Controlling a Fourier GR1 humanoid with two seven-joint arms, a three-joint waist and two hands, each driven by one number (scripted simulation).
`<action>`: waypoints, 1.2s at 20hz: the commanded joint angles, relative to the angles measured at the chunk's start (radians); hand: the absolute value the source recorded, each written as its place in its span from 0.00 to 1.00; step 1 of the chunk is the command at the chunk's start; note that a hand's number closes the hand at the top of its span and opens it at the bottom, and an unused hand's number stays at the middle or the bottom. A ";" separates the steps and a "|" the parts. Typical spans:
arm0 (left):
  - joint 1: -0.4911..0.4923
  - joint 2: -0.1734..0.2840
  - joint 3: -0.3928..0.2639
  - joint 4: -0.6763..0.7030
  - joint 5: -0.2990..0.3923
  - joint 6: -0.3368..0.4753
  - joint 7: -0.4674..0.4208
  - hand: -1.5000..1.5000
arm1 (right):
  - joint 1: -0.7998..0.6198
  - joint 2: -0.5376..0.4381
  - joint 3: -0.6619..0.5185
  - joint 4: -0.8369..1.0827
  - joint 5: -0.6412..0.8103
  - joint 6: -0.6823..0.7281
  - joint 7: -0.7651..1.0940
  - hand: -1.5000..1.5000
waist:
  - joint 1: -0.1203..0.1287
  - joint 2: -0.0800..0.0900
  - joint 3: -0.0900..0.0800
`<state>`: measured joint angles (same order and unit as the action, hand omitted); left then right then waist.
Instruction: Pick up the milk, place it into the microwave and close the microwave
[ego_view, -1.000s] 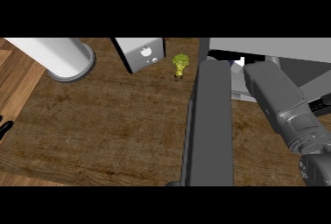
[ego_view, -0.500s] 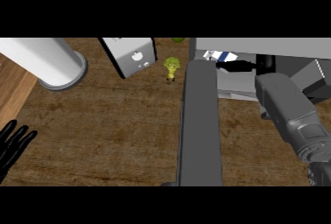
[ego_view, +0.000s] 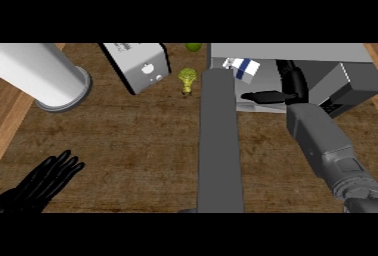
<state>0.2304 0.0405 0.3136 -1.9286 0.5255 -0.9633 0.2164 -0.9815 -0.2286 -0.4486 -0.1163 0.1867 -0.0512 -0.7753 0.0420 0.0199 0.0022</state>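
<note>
Head view: white milk (ego_view: 244, 67) (blue patch) inside microwave (ego_view: 295, 51)

One white milk carton with a blue patch (ego_view: 244, 68) sits just inside the single grey microwave (ego_view: 295, 54) at the upper right of the frame, whose one long grey door (ego_view: 220, 145) stands open down the centre. Two greenish produce items appear near the top middle: one yellow-green broccoli-like floret (ego_view: 187, 78) and one green rounded piece (ego_view: 193, 47) cut by the upper edge. There is also one white cylinder (ego_view: 46, 75) at the upper left, one grey box-shaped appliance (ego_view: 140, 65) beside it, and two black hands, one at the lower left (ego_view: 40, 183) and one at the upper right (ego_view: 279, 95).
</note>
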 joint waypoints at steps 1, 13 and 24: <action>0.002 0.001 -0.036 0.034 -0.065 -0.083 -0.014 0.00 | 0.058 0.047 -0.020 -0.007 -0.036 0.110 -0.049 0.00 | -0.015 -0.009 -0.001; -0.107 -0.040 -0.179 0.161 -0.406 0.053 -0.225 1.00 | 0.359 0.185 0.074 -0.120 -0.020 0.180 -0.163 0.00 | -0.084 -0.036 -0.005; -0.206 -0.041 -0.351 0.299 -0.646 0.209 -0.333 1.00 | 0.716 0.147 0.113 -0.356 -0.046 0.242 -0.212 0.00 | -0.115 -0.037 -0.008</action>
<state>0.0577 0.0001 0.0451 -1.6794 -0.0324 -0.8269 -0.0855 -0.3741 -0.0657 -0.3451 -0.3918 0.1536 0.1461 -0.9532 -0.0618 -0.0167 -0.0046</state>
